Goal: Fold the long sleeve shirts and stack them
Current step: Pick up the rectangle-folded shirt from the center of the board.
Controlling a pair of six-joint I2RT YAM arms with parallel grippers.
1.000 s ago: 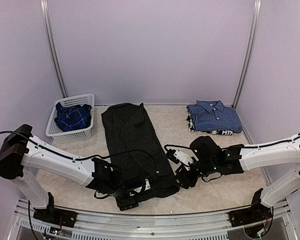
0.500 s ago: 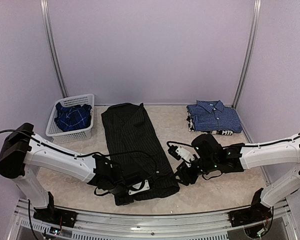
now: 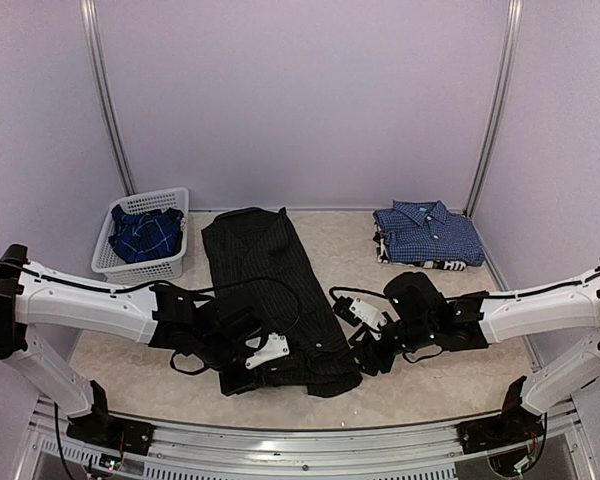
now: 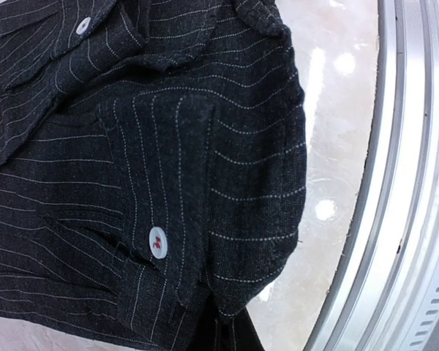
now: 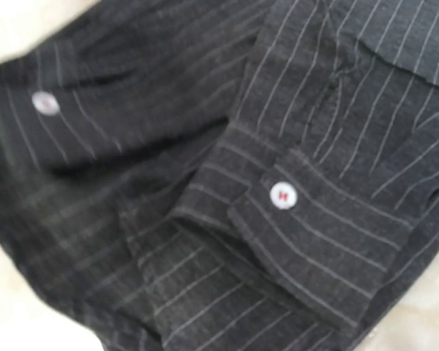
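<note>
The black pinstriped shirt point(image 3: 265, 270) lies lengthwise down the middle of the table, collar at the far end. My left gripper point(image 3: 248, 372) sits at its near left hem, shut with a fold of that cloth point(image 4: 234, 322) pinched in it; the fingers themselves show at the bottom edge of the left wrist view. My right gripper point(image 3: 365, 352) rests at the hem's near right corner, over a buttoned cuff point(image 5: 282, 195). Cloth fills the right wrist view and hides its fingers. The blue-and-white checked shirt point(image 3: 427, 232) lies folded at the back right. The darker blue plaid shirt point(image 3: 145, 232) is bunched in the basket.
The white lattice basket point(image 3: 170, 265) stands at the back left. A black-and-white patterned item point(image 3: 440, 265) shows under the checked shirt. The table's metal front rail point(image 4: 410, 183) runs close beside the pinched hem. Purple walls close in the back, left and right.
My left gripper has shut on the black shirt's near hem, and has risen a little. The right arm has hardly moved.
</note>
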